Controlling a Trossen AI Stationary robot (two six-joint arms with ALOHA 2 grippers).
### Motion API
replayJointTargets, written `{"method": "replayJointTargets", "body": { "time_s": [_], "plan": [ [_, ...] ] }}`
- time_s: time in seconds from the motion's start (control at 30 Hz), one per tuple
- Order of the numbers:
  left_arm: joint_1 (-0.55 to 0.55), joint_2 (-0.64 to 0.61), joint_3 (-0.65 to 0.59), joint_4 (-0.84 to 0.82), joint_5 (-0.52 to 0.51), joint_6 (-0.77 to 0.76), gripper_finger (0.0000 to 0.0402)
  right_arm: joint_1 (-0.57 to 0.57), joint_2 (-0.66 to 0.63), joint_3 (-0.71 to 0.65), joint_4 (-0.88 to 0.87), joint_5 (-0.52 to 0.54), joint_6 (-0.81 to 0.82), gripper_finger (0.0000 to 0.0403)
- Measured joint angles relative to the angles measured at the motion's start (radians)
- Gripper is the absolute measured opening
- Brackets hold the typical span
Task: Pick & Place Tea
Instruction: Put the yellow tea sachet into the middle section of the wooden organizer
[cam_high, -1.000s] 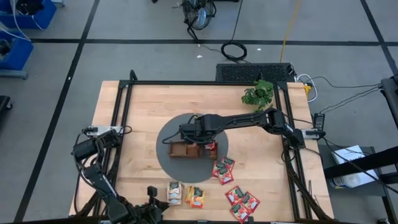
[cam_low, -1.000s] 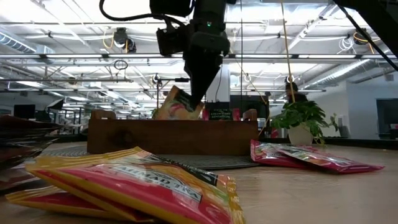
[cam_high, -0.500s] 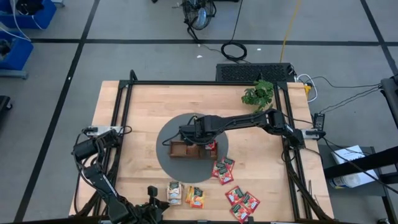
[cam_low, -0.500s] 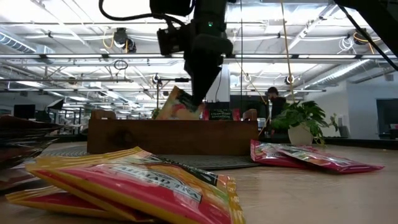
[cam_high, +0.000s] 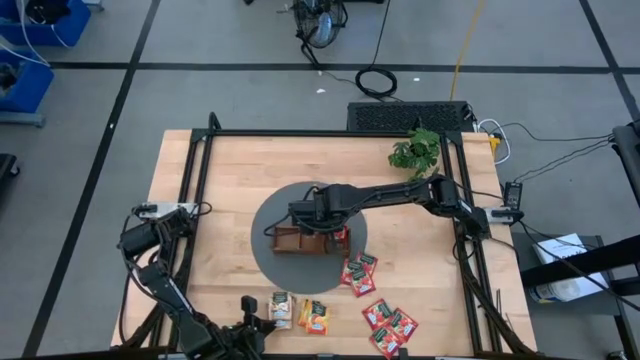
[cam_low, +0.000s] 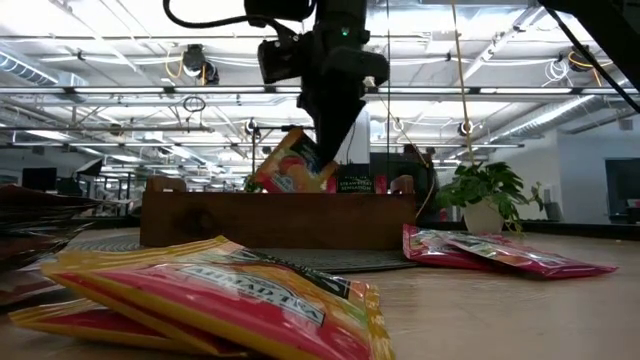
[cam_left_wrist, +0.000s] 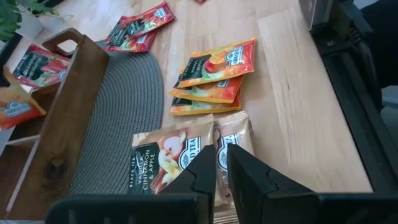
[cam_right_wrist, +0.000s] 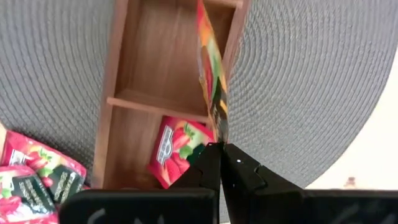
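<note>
An orange flat tea sachet (cam_low: 293, 163) had been lifted slightly, clamped in the right gripper (cam_right_wrist: 221, 148), hanging lengthwise above the long brown wooden tray (cam_low: 278, 220) directly beneath.

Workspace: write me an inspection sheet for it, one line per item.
Surface: wooden table with a round grey mat in the middle.
Job's things: wooden tray on the mat, one red sachet inside; orange sachet held above the tray; red sachets, orange sachets and beige sachets loose on the table.
Clutter: potted plant at the far edge.
Grippers: right gripper shut on the orange sachet over the tray; left gripper waits above the beige sachets.
Cables: coiled cable on the floor.
Surroundings: open hall with ceiling lights.
</note>
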Motion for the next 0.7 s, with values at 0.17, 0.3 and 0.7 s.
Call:
{"method": "replayJointTargets", "body": {
  "time_s": [0.17,0.3,0.7],
  "plan": [
    [0.000,0.000,0.000,0.000,0.000,-0.005,0.0047,0.000,0.000,0.000,0.040,-0.009,-0.017,0.0001],
    [-0.001,0.000,0.000,0.001,0.000,-0.021,0.0047,0.001,0.000,0.000,0.047,-0.056,0.000,0.0020],
    [-0.006,0.000,0.000,0.002,0.002,-0.045,0.0047,0.000,0.000,0.000,0.118,-0.053,0.048,0.0129]
  ]
}}
